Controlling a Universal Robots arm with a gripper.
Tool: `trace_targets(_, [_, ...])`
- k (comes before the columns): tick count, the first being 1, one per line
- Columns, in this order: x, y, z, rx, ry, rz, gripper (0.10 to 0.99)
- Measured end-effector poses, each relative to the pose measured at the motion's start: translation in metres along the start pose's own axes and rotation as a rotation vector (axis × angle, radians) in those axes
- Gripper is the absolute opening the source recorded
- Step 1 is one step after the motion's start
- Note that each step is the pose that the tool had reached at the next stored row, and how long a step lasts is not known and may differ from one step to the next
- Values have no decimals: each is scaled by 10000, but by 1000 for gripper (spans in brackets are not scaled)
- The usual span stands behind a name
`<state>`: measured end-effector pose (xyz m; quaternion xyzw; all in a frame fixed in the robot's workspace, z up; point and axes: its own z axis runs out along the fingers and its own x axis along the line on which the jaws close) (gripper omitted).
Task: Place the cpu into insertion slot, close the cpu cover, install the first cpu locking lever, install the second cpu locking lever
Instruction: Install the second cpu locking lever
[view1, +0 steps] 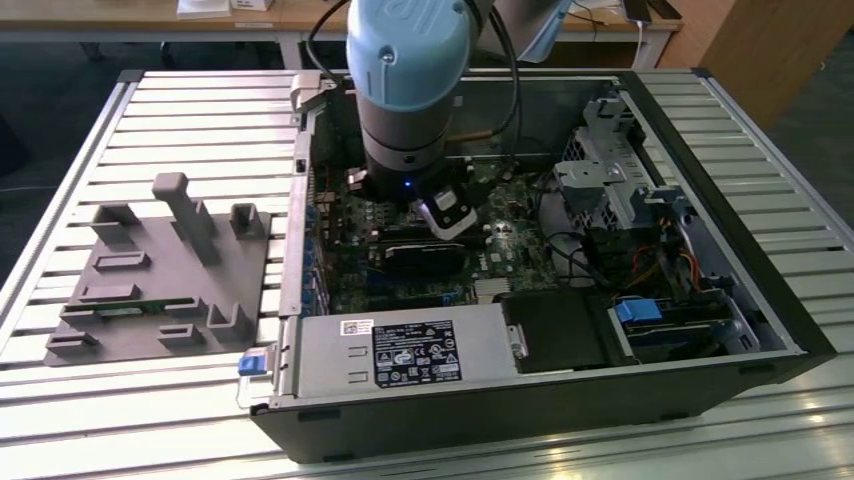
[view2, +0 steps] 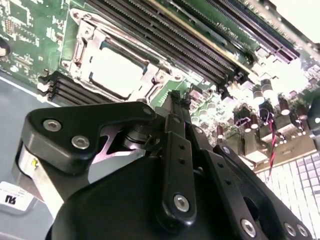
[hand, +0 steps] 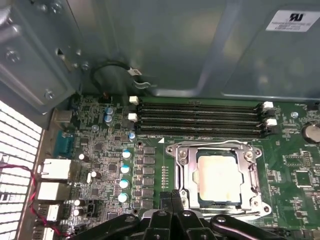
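One cpu, three views.

Exterior view: the gripper (view1: 451, 228) is hanging low inside the open computer case (view1: 747, 300), over the green circuit board (view1: 514, 245). A grey holder tray (view1: 160, 270) is lying on the slatted table (view1: 200, 100), well apart on the exterior view's left.

Second wrist view: the cpu (view2: 117, 70) is lying flat in its slot, pale metal top facing up, with the cover (view2: 82, 52) sitting down around it. The gripper (view2: 175, 97) is pointing toward the board just beside the slot. Its fingers are reading as one narrow dark bar, pressed together and carrying nothing.

First wrist view: the cpu (hand: 218, 177) is sitting square in the slot (hand: 220, 202), and the cover (hand: 190, 172) is lying over its edges, the cut-out framing the top. The memory slots (hand: 200, 117) are running along one side. The gripper (hand: 172, 196) is hovering near the corner of the slot, tips clenched against each other and touching nothing I can make out. One thin locking lever (hand: 256, 174) is lying along the side of the cover; I cannot tell whether it is latched.

Handling, as judged:
- The cpu is looking light, stiff, smooth and easily damaged on its underside, so it is best taken by two opposite edges.
- The cover is looking thin and springy and is best pushed on its free edge.
- The levers are looking like stiff wire and are best pressed at their ends.
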<state>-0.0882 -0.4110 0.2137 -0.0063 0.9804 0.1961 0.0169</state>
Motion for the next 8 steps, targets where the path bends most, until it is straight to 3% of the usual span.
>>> trace_targets(8, [-1,7,-17,-1,0,0,106])
